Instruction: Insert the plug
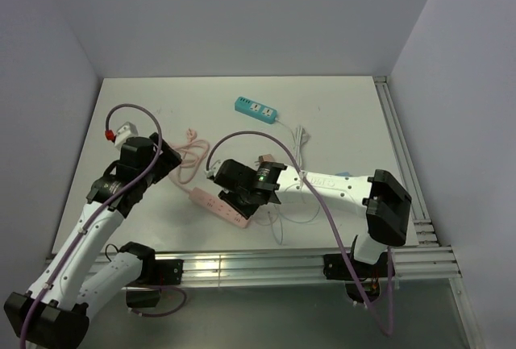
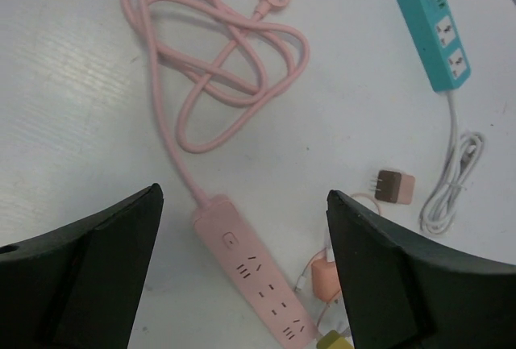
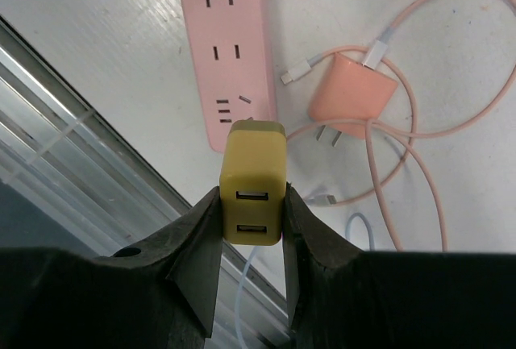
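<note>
My right gripper (image 3: 251, 197) is shut on a yellow USB charger plug (image 3: 252, 178), its two USB ports facing the camera and its prongs hidden. The plug is held above the table, at the near end of the pink power strip (image 3: 230, 43); I cannot tell whether it touches the strip. In the top view the right gripper (image 1: 244, 202) is by the strip's near end (image 1: 211, 201). My left gripper (image 2: 242, 196) is open and empty above the strip (image 2: 256, 278), whose sockets face up. A corner of the yellow plug (image 2: 333, 339) shows at the bottom of the left wrist view. In the top view the left gripper (image 1: 167, 160) hovers left of the strip.
The strip's pink cord (image 2: 226, 59) lies coiled behind it. A teal power strip (image 1: 256, 110) with a white cable (image 1: 300, 135) lies at the back. A brown plug (image 2: 394, 186) and a pink charger (image 3: 351, 91) with looped cable lie right of the strip. An aluminium rail (image 1: 282, 264) runs along the near edge.
</note>
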You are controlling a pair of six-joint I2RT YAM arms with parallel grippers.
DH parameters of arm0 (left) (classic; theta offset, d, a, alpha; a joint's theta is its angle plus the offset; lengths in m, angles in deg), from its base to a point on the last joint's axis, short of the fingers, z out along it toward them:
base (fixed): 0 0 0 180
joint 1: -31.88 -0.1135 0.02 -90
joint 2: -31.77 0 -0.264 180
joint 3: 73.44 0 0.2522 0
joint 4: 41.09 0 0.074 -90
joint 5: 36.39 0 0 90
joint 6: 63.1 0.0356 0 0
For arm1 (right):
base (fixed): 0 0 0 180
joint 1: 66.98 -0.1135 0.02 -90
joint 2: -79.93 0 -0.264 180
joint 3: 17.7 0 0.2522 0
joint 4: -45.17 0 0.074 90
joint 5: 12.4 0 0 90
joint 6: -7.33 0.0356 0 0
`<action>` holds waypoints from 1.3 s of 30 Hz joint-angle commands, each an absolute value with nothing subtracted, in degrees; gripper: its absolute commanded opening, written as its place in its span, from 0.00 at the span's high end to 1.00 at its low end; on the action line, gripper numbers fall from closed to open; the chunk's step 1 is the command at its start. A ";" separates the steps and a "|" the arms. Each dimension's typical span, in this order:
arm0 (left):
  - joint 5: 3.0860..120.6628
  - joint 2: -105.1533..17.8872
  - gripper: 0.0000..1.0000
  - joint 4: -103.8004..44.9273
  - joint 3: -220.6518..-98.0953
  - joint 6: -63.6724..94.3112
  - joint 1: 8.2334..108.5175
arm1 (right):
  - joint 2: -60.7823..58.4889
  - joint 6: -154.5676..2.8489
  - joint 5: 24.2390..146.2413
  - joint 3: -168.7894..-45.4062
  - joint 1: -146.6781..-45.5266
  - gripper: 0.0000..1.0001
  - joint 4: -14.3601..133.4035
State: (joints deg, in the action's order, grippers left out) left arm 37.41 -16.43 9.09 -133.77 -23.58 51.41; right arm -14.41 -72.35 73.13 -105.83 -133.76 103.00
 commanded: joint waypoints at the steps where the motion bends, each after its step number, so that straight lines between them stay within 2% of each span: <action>1: 35.77 -16.04 0.11 14.05 -136.59 -26.10 50.16 | -15.68 -75.55 72.15 -109.07 -134.56 1.00 105.15; 12: 38.23 -12.00 0.05 13.45 -134.75 -27.51 50.16 | -20.17 -73.54 72.15 -111.62 -136.15 1.00 106.74; 39: 37.27 -11.21 0.05 13.97 -134.49 -26.45 50.16 | -22.02 -72.13 72.85 -112.41 -136.76 1.00 103.84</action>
